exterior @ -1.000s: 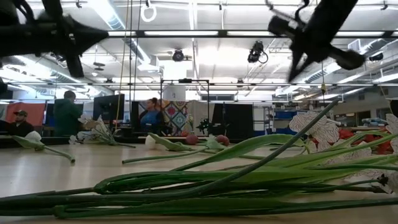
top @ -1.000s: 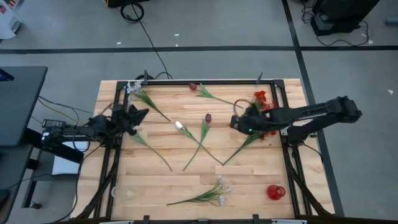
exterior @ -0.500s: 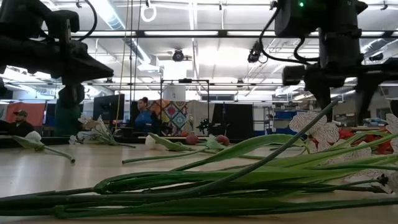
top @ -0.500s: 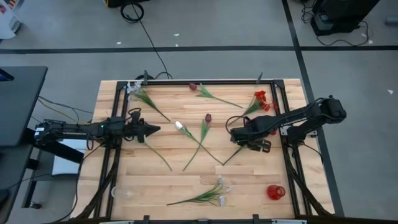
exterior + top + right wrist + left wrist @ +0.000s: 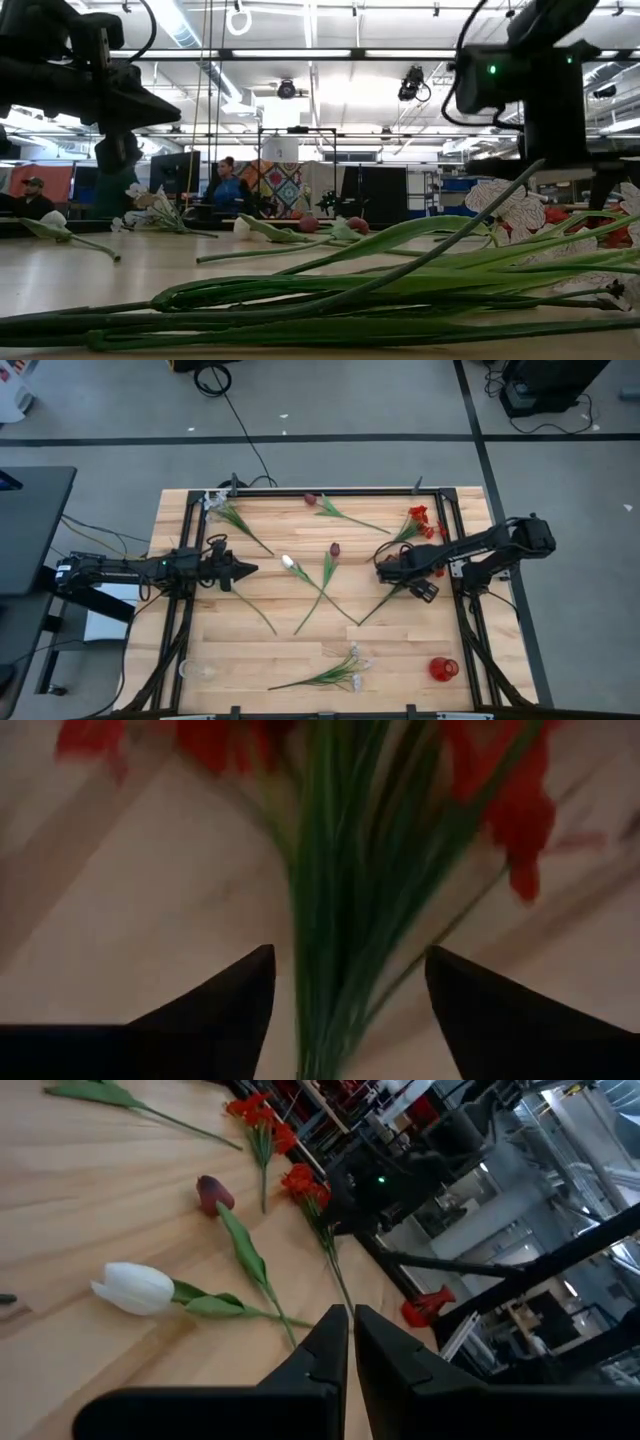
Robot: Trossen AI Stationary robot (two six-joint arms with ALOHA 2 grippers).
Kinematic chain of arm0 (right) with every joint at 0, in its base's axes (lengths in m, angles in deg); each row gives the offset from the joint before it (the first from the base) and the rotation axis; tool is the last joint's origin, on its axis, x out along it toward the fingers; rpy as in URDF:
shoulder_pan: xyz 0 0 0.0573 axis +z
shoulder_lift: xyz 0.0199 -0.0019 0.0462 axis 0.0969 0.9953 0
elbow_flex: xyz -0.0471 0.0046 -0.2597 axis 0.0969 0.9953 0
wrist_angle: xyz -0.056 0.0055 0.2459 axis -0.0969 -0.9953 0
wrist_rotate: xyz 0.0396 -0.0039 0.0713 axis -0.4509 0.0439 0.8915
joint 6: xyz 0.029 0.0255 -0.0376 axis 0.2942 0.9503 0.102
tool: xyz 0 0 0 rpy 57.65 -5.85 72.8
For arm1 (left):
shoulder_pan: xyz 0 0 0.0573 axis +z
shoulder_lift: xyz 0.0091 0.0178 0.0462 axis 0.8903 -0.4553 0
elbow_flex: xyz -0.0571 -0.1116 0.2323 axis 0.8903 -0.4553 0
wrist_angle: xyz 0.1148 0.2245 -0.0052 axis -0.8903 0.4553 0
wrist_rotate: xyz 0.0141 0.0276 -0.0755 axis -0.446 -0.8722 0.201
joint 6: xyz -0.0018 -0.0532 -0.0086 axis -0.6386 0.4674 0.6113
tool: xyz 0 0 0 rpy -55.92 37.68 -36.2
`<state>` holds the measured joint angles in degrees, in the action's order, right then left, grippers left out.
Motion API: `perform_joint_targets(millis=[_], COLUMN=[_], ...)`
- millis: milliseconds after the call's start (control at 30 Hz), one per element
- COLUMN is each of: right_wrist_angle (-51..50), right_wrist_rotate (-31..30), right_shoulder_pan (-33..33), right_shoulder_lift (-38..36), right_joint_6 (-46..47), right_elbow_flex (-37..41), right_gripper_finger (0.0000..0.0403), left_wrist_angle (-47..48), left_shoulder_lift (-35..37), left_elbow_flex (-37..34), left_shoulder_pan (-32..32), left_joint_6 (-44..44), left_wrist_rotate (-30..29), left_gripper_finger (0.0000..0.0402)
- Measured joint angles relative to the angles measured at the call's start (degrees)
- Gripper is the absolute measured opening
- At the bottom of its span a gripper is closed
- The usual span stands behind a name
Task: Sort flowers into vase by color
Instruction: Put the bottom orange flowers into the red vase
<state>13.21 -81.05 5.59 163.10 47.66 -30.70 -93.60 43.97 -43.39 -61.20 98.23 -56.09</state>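
Flowers lie scattered on the wooden table (image 5: 250, 650): a white tulip (image 5: 288, 562), two maroon tulips (image 5: 334, 548) (image 5: 310, 499), two white sprays (image 5: 213, 500) (image 5: 352, 665) and a red flower (image 5: 418, 518). A second red flower's stem (image 5: 385, 602) runs under my right gripper (image 5: 402, 578). That gripper points down, open, with a finger on each side of the stem (image 5: 335, 920), and the blooms (image 5: 510, 810) lie just beyond. My left gripper (image 5: 250, 570) hovers shut and level, left of the white tulip (image 5: 135, 1288). A red vase (image 5: 443, 668) stands at the near right.
A clear glass vase (image 5: 203, 671) stands near the table's near left corner. Black frame rails (image 5: 462, 600) run along the table's sides. The near white spray's stems (image 5: 330, 300) fill the low view's foreground. People show in the room behind the table.
My right gripper has opened, tipped to point down and come down over the red flower's stem, shifting a little toward the near edge. My left gripper has levelled out and reached toward the table's middle, staying shut. The flowers have not moved.
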Motion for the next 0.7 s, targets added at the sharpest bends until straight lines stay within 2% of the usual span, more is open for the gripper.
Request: perform_joint_targets(millis=[133,367,433,567,633,700], right_wrist_angle=[0.25,3.34,5.32,4.98,5.16,5.22], right_wrist_rotate=[-0.37,-3.22,-5.15,-9.07,-13.77,-18.84], right_shoulder_pan=[-1.67,-0.59,0.44,2.64,3.89,4.90], right_shoulder_lift=[-0.01,-1.18,-2.15,-4.84,-6.33,-7.84], right_joint_6=[-3.21,-6.34,-7.20,-10.61,-15.32,-24.10], right_elbow_flex=[2.10,2.59,2.04,-0.98,-2.77,-5.14], right_gripper_finger=[0.0191,0.0028,0.0017,0.0040,0.0041,0.0036], left_wrist_angle=[-0.07,-4.80,-7.30,-7.94,-9.05,-9.83], left_shoulder_lift=[-1.11,-6.41,-8.16,-13.01,-17.14,-22.14], left_elbow_flex=[0.03,0.05,0.24,3.68,6.44,10.22], left_shoulder_pan=[0.00,0.00,0.00,0.00,0.00,0.00], left_joint_6=[-0.82,-0.75,-0.76,-1.57,-3.97,-6.39], left_wrist_rotate=[1.67,5.08,5.53,5.33,4.94,4.79], left_gripper_finger=[0.0027,0.0027,0.0027,0.0027,0.0027,0.0032])
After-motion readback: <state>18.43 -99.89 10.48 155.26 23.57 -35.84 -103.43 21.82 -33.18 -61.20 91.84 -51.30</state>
